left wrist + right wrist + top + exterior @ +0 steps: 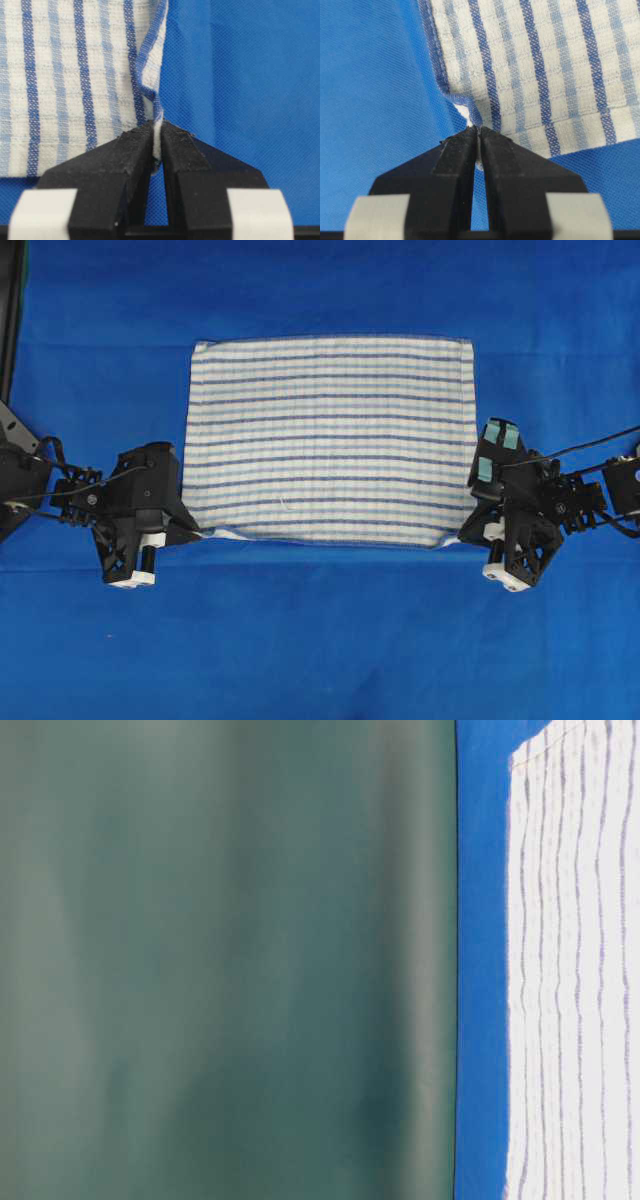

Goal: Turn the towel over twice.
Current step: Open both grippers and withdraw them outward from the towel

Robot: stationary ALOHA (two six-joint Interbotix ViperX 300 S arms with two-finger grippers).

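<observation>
Towel (pixel 330 435) corners sit pinched in my left gripper (pixel 156 132) and right gripper (pixel 478 134); thin bites could slip when lifted.

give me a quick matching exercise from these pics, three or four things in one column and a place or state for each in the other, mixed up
Things
1. towel
2. left gripper
3. right gripper
4. table covering

Places or states
A. plain blue, lying under everything
B. shut on the towel's corner on the overhead view's right
C. spread flat, white with dark-blue stripes
D. shut on the towel's corner on the overhead view's left

Pairs: 1-C, 2-D, 3-B, 4-A
</observation>
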